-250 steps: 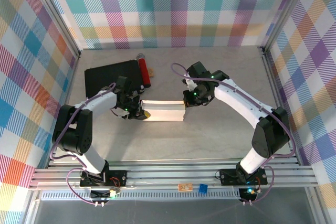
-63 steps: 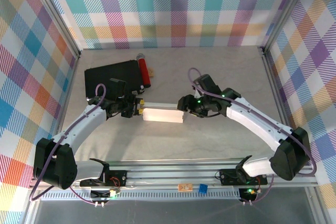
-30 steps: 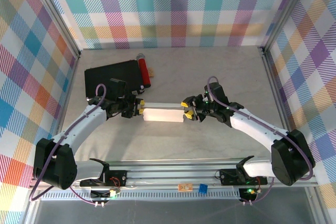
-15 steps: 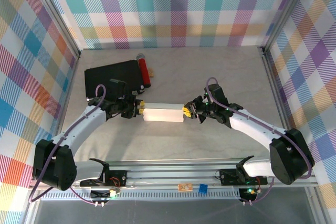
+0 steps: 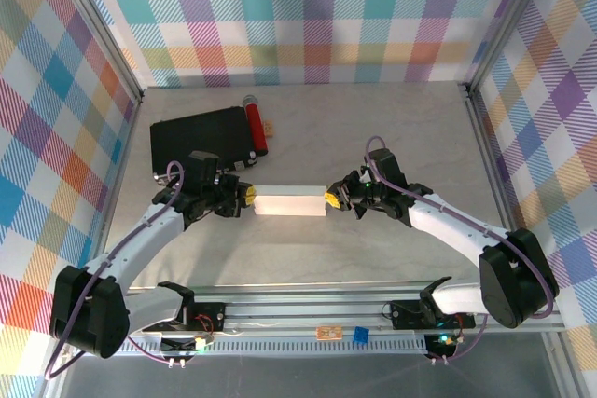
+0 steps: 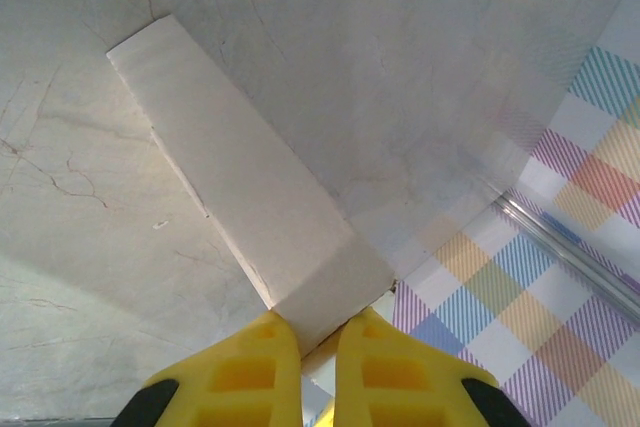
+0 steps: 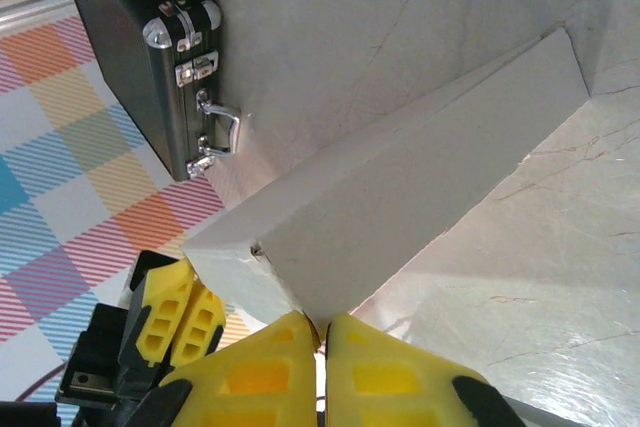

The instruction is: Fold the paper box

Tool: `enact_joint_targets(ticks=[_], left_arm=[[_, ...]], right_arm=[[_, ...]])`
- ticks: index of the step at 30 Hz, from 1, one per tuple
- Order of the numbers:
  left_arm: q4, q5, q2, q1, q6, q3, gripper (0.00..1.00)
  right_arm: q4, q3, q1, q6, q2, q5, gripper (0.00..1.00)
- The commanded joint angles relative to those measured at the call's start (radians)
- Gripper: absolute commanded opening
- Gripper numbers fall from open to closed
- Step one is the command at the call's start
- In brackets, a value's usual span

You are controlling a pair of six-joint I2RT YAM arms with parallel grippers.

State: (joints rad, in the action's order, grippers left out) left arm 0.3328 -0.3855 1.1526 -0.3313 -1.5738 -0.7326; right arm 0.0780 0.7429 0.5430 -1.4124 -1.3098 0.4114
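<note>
Two grippers are at work, one at each end of the box. Your left gripper (image 5: 247,195) sits left of the middle in the top view. Its yellow fingers are closed. In the left wrist view a thin white bit of the paper box (image 5: 289,203) shows between them at the bottom edge, so it looks like a pinch on that end. Your right gripper (image 5: 330,199) sits just right of the middle. Its fingers are pressed together too, and in the right wrist view their tips touch the near corner of the box. You cannot tell if a thin flap is caught between them.

The box lies flat on the table (image 5: 392,128) in the middle of the top view. It is a long white shape, closed along its sides. I think the step in hand is the ends: pressing the end flaps shut. The next move likely calls for small, even pushes from both sides, so the box does not slide or bend.

The black case (image 5: 201,132) with the red cylinder (image 5: 255,128) lies in the upper left, near the left gripper and apart from the box.

The end faces of the box are hard to see because the fingers cover them. The crease lines are plain to see in the wrist views.
</note>
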Motion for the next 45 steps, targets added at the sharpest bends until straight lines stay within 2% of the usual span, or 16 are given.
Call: enact_joint_targets(ticks=[1, 11, 15, 20, 26, 29, 31, 33, 34, 35, 36, 37, 39, 42, 44, 45], left_arm=[[0.191, 0.01, 0.027, -0.018, 0.03, 0.092, 0.03], [0.067, -0.021, -0.076, -0.038, 0.11, 0.263, 0.17], [0.042, -0.014, -0.131, -0.043, 0.109, 0.352, 0.22], [-0.018, -0.007, -0.105, -0.048, 0.124, 0.409, 0.23], [-0.03, -0.009, -0.074, -0.051, 0.149, 0.389, 0.23], [0.105, 0.036, -0.097, -0.051, 0.202, 0.283, 0.26], [0.213, 0.086, -0.102, -0.041, 0.292, 0.159, 0.34], [0.321, 0.133, -0.087, -0.02, 0.387, 0.029, 0.45], [0.372, 0.162, -0.077, -0.004, 0.438, -0.039, 0.52], [0.421, 0.197, -0.07, 0.01, 0.485, -0.104, 0.64], [0.46, 0.234, -0.068, 0.023, 0.53, -0.16, 0.77], [0.495, 0.281, -0.067, 0.034, 0.583, -0.221, 0.97], [0.531, 0.366, -0.081, 0.047, 0.675, -0.315, 1.0], [0.576, 0.543, -0.138, 0.049, 0.769, -0.396, 1.0], [0.643, 0.787, -0.201, 0.044, 0.72, -0.395, 1.0], [0.684, 0.913, -0.231, 0.039, 0.672, -0.377, 1.0]], right_arm=[[0.16, -0.003, -0.002, 0.101, -0.013, -0.009, 0.07], [0.236, -0.039, 0.016, 0.367, -0.007, 0.098, 0.11], [0.22, -0.108, 0.021, 0.389, -0.008, 0.079, 0.16], [0.221, -0.107, 0.021, 0.424, -0.04, 0.028, 0.16], [0.259, -0.056, 0.02, 0.478, -0.064, -0.019, 0.16], [0.308, -0.021, 0.019, 0.51, -0.03, -0.067, 0.18], [0.365, 0.016, 0.01, 0.552, 0.008, -0.113, 0.28], [0.457, 0.071, -0.001, 0.603, 0.05, -0.2, 0.45], [0.509, 0.102, -0.007, 0.632, 0.076, -0.264, 0.59], [0.55, 0.133, -0.014, 0.667, 0.107, -0.325, 1.0], [0.585, 0.158, -0.017, 0.696, 0.136, -0.39, 0.99], [0.629, 0.19, -0.017, 0.729, 0.169, -0.471, 0.99], [0.668, 0.235, -0.017, 0.797, 0.251, -0.615, 0.99], [0.704, 0.254, -0.017, 0.804, 0.366, -0.954, 0.99], [0.636, 0.202, -0.021, 0.884, 0.435, -1.109, 0.99], [0.536, 0.142, -0.02, 1.01, 0.475, -1.142, 0.99]])
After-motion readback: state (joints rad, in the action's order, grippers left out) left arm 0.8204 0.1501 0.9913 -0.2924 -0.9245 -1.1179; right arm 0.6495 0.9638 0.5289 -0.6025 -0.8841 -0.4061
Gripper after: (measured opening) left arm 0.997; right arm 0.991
